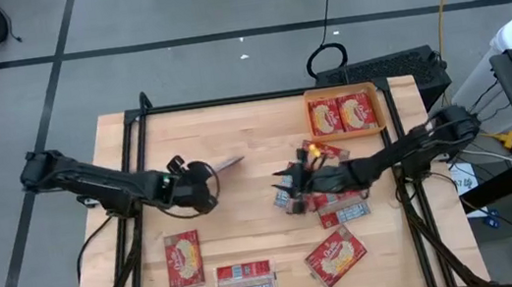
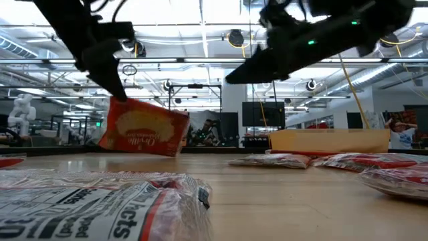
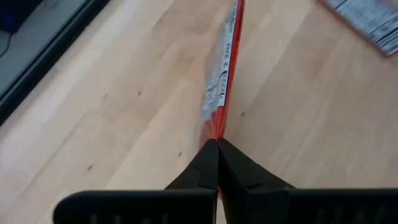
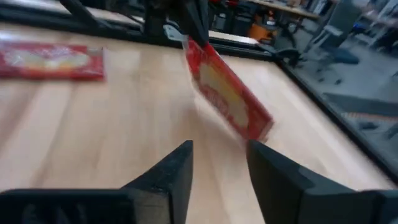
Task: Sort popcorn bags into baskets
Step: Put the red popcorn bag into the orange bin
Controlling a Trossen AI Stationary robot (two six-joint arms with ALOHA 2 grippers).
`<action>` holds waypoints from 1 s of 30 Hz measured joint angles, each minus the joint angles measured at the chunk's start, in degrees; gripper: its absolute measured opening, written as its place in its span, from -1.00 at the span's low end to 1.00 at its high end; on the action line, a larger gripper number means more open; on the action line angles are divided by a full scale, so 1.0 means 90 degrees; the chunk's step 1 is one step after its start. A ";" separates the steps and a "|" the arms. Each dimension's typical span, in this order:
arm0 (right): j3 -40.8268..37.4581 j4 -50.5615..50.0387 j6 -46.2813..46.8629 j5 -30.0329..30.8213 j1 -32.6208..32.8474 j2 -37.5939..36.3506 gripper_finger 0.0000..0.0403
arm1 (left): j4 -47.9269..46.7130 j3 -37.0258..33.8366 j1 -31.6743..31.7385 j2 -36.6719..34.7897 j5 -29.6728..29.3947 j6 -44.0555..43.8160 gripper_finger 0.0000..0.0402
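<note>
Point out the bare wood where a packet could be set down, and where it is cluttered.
Free: the table between its far edge and the held packet, up to the orange tray; also between the two tools. Crowded: the packets under the right tool and the near row.

Bright even overhead light, ceiling lamps (image 2: 235,37) glaring in low view, foreground packet (image 2: 100,201) blurred, perhaps motion smear in right wrist view
</note>
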 joint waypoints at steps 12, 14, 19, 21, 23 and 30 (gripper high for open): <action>0.1899 -0.0046 -0.0929 -0.0375 -0.0723 0.1467 0.36 | 0.0036 0.0002 0.0028 -0.0336 0.0506 0.0383 -1.00; 0.2044 -0.0119 -0.0989 -0.0854 -0.0892 0.1598 0.38 | 0.0071 0.0002 0.0028 -0.0334 0.0507 0.0473 -1.00; 0.2633 -0.0800 -0.0844 -0.1531 -0.1186 0.1974 0.29 | 0.0326 0.0002 0.0028 -0.0334 0.0512 0.0818 -1.00; 0.2897 -0.1054 -0.0771 -0.1807 -0.1216 0.2154 0.25 | 0.0399 0.0002 0.0028 -0.0334 0.0512 0.0920 -1.00; 0.3137 -0.1192 -0.0727 -0.1866 -0.1223 0.2350 0.19 | 0.0404 0.0002 0.0028 -0.0336 0.0510 0.0994 -1.00; 0.3407 -0.1466 -0.0661 -0.1846 -0.1299 0.2657 -0.25 | 0.0451 0.0002 0.0028 -0.0336 0.0510 0.1100 -1.00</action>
